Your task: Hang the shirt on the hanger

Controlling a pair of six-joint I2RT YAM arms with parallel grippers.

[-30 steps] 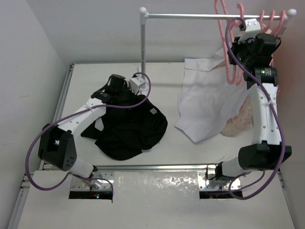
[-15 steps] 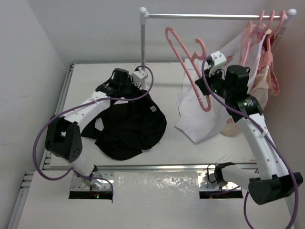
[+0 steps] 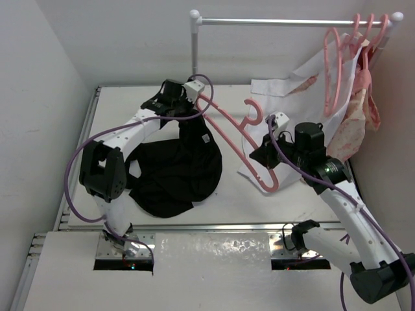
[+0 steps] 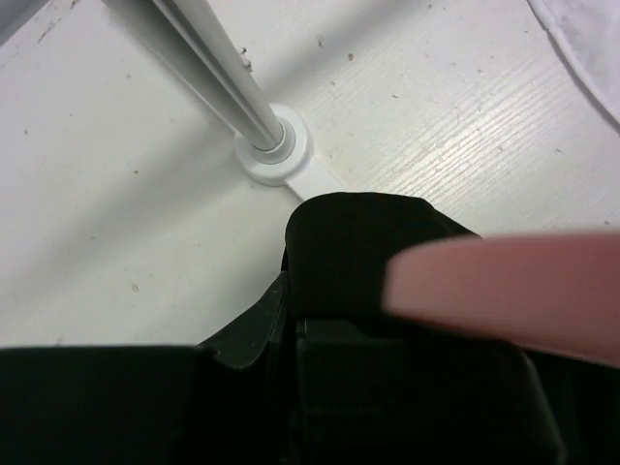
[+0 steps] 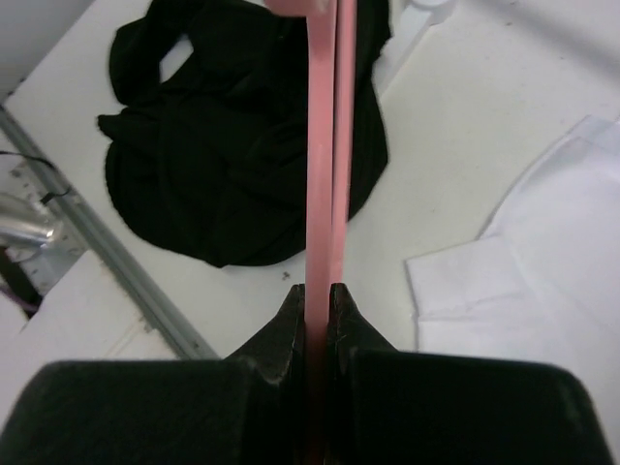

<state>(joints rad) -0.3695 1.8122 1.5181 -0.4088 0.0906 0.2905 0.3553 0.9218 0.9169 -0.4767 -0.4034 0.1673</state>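
The black shirt (image 3: 175,168) lies crumpled on the left of the table, also seen in the right wrist view (image 5: 223,165). My left gripper (image 3: 192,105) is shut on a fold of its upper edge (image 4: 354,247) and holds it lifted near the rack's pole. My right gripper (image 3: 264,155) is shut on the lower arm of a light-pink hanger (image 3: 227,133), whose bar (image 5: 320,145) runs from the jaws (image 5: 318,300) out over the shirt. The hanger's far end reaches the left gripper and shows as a pink blur (image 4: 513,291) beside the held fabric.
A white shirt (image 3: 285,129) lies spread at centre right, partly under the right arm. A metal rail (image 3: 272,21) on a pole (image 3: 194,58) carries several more pink hangers (image 3: 337,58) and a pink floral garment (image 3: 353,126) at the far right.
My right arm took the hanger off the rail and swung it down and left to the shirt. My left gripper moved the shirt's lifted edge back toward the pole.
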